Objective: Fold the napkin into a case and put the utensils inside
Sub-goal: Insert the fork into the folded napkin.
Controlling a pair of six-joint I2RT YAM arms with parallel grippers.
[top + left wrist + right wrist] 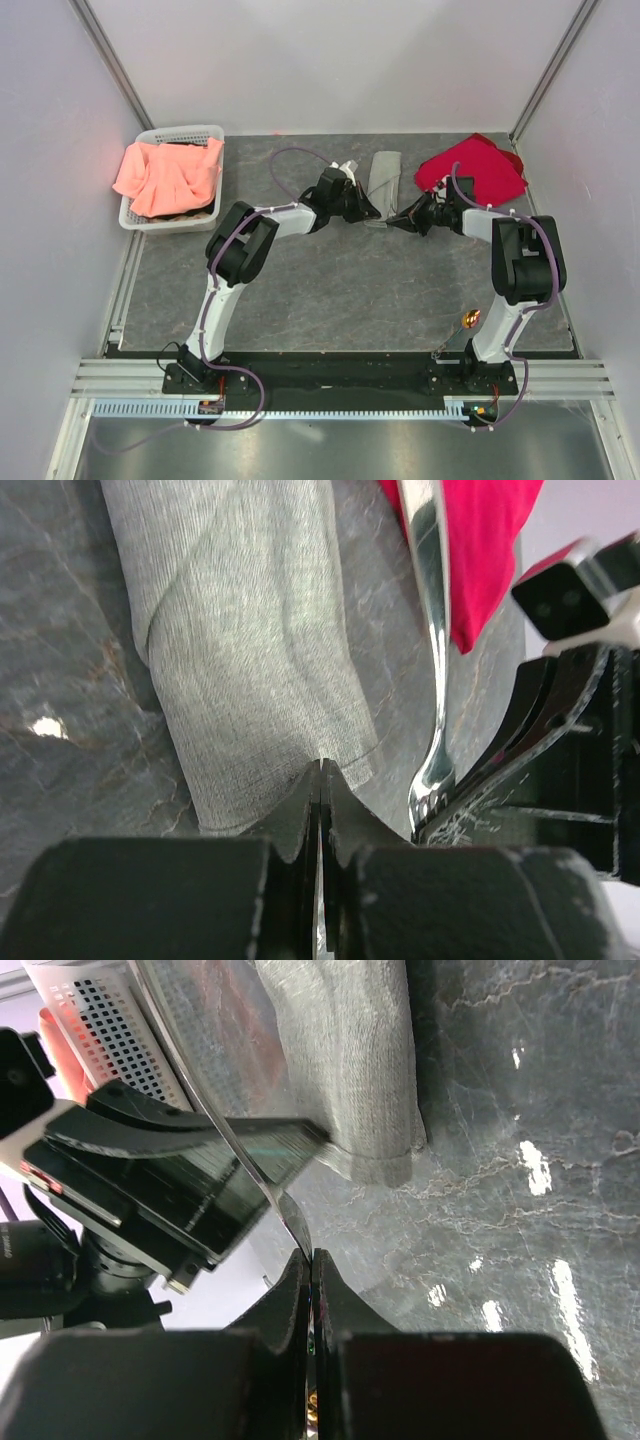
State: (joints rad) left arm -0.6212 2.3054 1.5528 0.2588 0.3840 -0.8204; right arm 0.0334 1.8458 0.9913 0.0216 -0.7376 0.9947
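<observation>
Table (330, 290): grey stone-look top, both arms reaching toward the far side, wrists nearly meeting mid-table.
White basket (180, 133) far left, salmon-orange cloth (165, 175) heaped in it and spilling over the rim.
Red cloth (475, 165) bunched at the far right, just behind the right wrist.
Napkin is already folded: the case (385, 172) lies flat as a narrow grey-green packet between basket and red cloth, long axis running away from the arms.
Left gripper (320, 775): fingers clenched, tips right on the case's near edge. Cloth puckers where they meet, so it looks like they're pinching the fabric.
Right gripper (310, 1260): fingers clamped on a silver utensil (428, 600). That one runs alongside the case's right edge, just beside it, far end over the red cloth in the left wrist view. Can't tell if it touches the case.
Orange-tipped utensil (470, 319) sits apart from all that, on the table next to the right arm's base.
</observation>
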